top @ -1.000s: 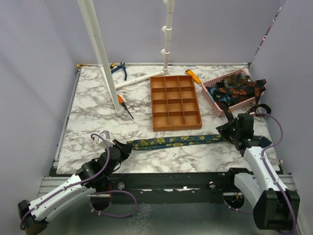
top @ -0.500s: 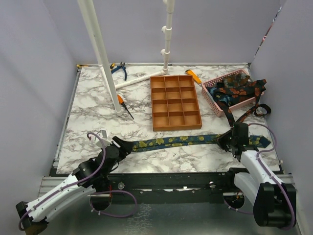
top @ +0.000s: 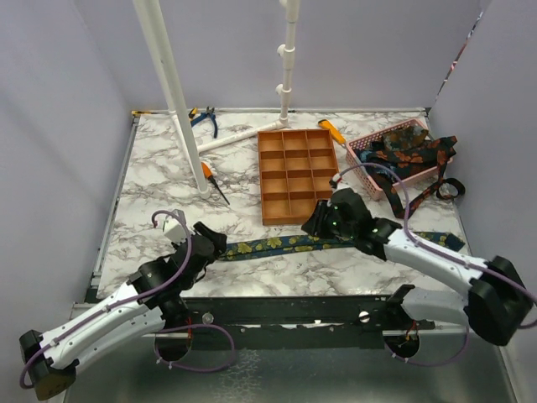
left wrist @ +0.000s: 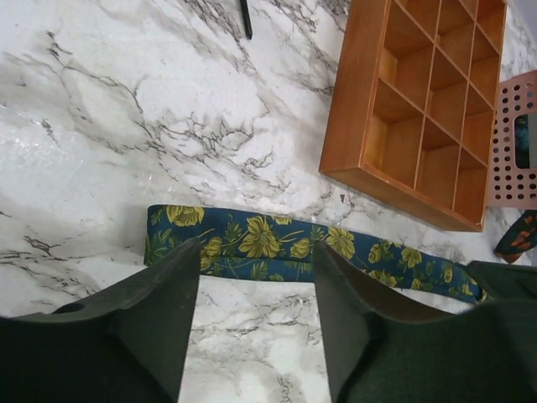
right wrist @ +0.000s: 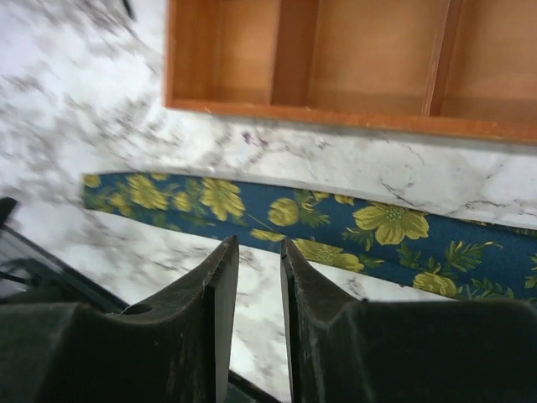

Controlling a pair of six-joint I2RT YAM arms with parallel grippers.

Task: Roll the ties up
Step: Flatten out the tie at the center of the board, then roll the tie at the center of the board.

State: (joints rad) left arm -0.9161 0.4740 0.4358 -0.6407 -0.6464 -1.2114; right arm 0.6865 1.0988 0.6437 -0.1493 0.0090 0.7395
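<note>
1. Where it lies flat along the marble surface, just in front of the orange compartment tray, I see the blue yellow-flowered tie.
2. My left claw stands spread over its left end.
3. My right claw, narrowly parted, pinches nothing above its middle.

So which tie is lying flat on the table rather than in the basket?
The navy tie with yellow flowers, stretched along the table in front of the orange tray. The other ties, with orange-red prints, are heaped in the pink basket.
</note>
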